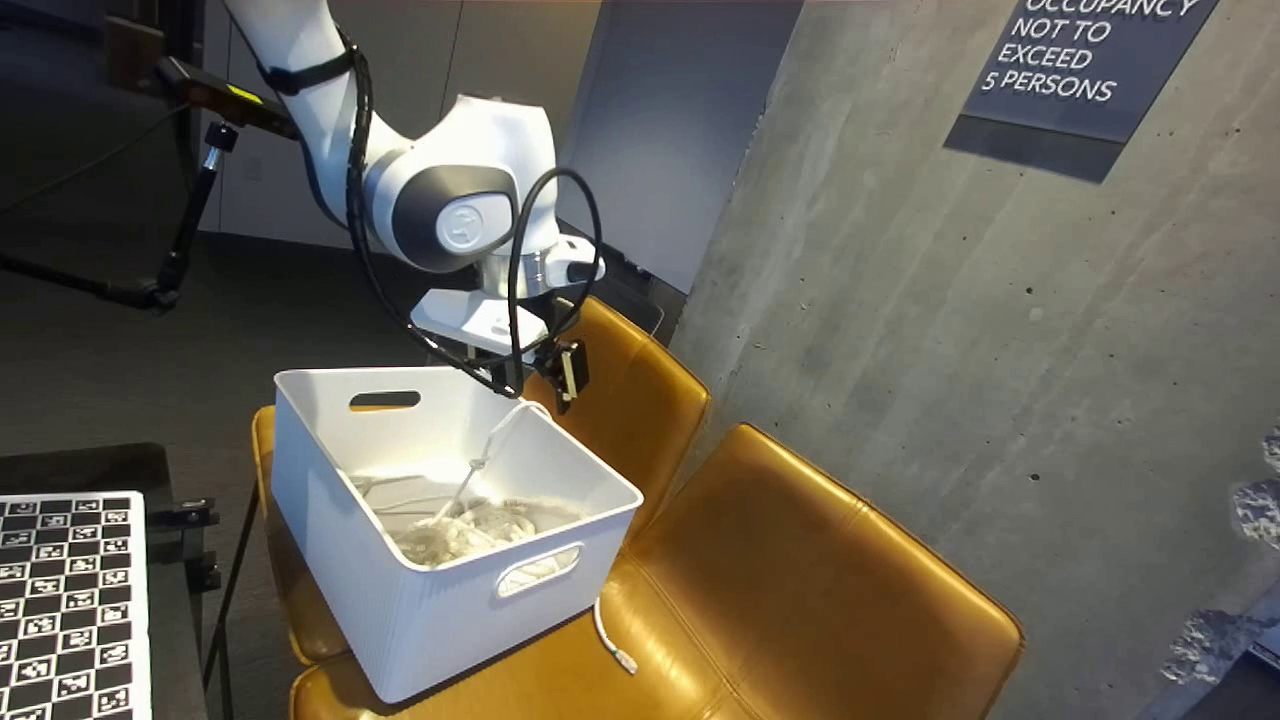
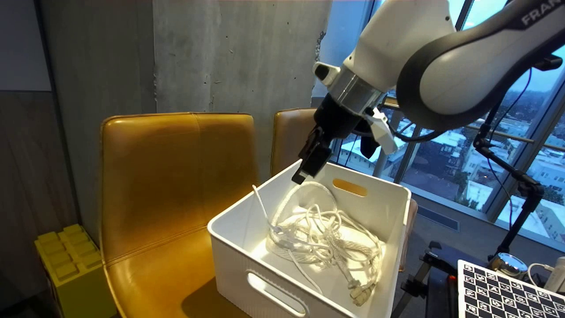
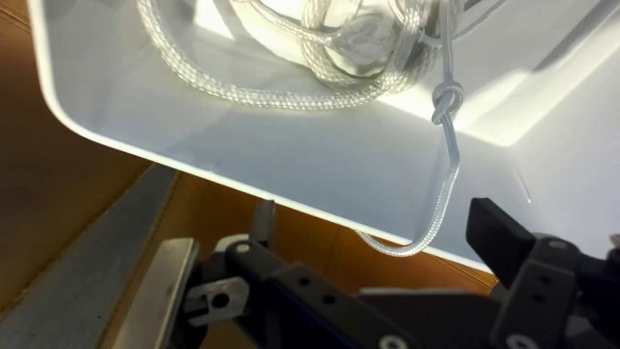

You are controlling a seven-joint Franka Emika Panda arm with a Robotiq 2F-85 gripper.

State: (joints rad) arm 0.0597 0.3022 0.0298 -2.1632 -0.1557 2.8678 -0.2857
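Gaping wide near the bin's rim, the tool (image 3: pixel 375 217), if misaligned, could strike the bin (image 1: pixel 450 630), dislodging the cord (image 3: pixel 447 189).

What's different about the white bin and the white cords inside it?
The bin is big and boxy; the cords are thin and curvy. The bin stands upright, while the cords mostly lie tangled inside it, with one looping over its edge. Both look whitish.

Cords (image 2: pixel 326 240) in bin (image 2: pixel 231 269) on chairs (image 1: pixel 820 560)
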